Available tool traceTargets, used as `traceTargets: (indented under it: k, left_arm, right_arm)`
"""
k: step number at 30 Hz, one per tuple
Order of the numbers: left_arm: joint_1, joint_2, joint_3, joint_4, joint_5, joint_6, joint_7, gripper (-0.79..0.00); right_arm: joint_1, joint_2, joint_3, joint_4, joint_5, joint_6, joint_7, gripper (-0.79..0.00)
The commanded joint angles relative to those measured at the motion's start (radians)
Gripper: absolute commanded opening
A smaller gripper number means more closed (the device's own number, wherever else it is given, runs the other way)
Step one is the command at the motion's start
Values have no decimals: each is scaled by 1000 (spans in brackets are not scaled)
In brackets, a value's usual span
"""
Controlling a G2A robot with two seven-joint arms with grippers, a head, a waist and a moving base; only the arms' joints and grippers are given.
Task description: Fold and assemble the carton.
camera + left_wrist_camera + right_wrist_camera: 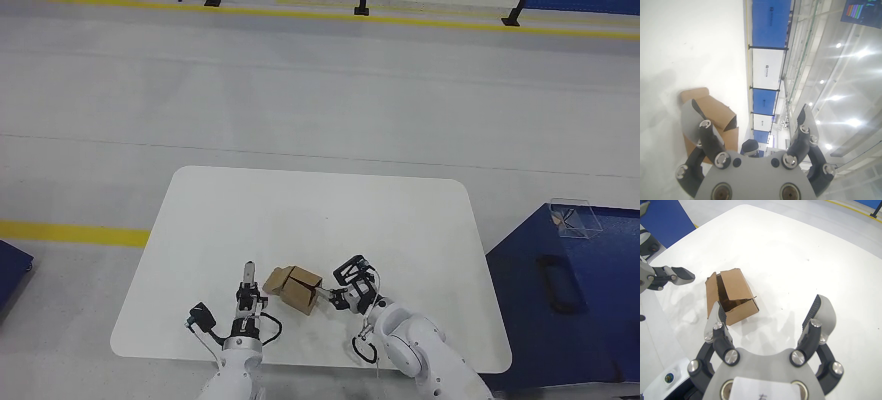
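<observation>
A small brown carton (pixel 293 288) stands upright on the white table (pixel 300 210), near the front edge. Its open end has loose, half-folded flaps (pixel 730 286). My left gripper (pixel 250 285) is just left of the carton and is open. In the left wrist view the carton (pixel 715 109) lies behind one finger (pixel 690 111) of that gripper (pixel 748 115). My right gripper (pixel 332 294) is at the carton's right side, also open. In the right wrist view one fingertip (pixel 718 311) of this gripper (pixel 770 309) is at the carton's near corner. The left gripper (pixel 677 275) is left of the carton.
A blue cabinet (pixel 570 290) stands right of the table with a clear plastic box (pixel 575 216) on top. The far half of the table is bare white surface. Grey floor with a yellow line (pixel 70 233) surrounds it.
</observation>
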Motion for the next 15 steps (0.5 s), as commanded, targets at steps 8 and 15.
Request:
traceTargets:
  k: [8,15]
  left_arm:
    - [-35,-1,27,88,-7,0,-9,0]
    - [-80,-4,38,155,-38,-32,-3,0]
  right_arm:
    - [22,-8,-20,37,-39,30,9,0]
    - [32,-12,-29,51,-60,35,10,0]
